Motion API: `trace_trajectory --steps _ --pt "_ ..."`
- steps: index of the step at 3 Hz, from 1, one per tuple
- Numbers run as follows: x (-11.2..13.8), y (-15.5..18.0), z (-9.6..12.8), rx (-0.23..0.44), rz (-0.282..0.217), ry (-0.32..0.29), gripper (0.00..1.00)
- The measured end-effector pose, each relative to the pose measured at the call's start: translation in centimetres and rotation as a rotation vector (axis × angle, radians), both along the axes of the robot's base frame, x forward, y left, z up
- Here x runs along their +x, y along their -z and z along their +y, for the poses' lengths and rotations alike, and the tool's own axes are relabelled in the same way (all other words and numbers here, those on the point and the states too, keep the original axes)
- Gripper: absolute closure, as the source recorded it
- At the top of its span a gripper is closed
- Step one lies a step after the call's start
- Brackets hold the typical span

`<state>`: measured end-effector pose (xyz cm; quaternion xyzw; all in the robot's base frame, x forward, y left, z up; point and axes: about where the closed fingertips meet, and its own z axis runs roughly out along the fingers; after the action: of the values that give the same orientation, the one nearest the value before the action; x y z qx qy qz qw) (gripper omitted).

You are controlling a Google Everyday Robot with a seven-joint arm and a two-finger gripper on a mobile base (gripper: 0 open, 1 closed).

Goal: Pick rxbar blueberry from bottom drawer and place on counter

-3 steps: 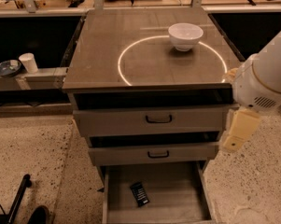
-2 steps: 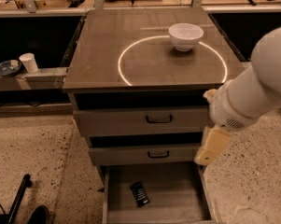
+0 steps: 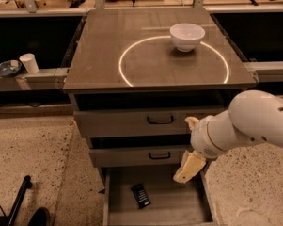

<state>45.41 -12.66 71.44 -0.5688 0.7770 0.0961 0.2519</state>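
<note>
Bar [image 3: 140, 195] lies flat, left of centre on the floor of the open bottom drawer [image 3: 178, 206]. Gripper [image 3: 188, 164] hangs over the drawer's right side, fingers apart and empty. It should shift left, descend straight, and straddle the bar's narrow width.

rxbar blueberry [image 3: 140, 195] in bottom drawer [image 3: 178, 205] — tool [image 3: 189, 167] above

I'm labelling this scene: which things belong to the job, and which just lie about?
Job: rxbar blueberry in the bottom drawer; counter; gripper hovering over the drawer's right side.
Lying about: bowl on the counter; cup, plate on the bench.
</note>
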Motion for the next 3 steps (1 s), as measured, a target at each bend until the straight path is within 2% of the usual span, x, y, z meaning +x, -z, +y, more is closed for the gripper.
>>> trace_trajectory --steps 1,2,3 --pt "-0.3 -0.1 0.2 -0.013 0.000 -0.017 0.00" --pt "-0.4 4.3 2.9 0.191 0.019 0.010 0.00" --pt "-1.2 12.6 6.4 0.291 0.057 -0.028 0.00"
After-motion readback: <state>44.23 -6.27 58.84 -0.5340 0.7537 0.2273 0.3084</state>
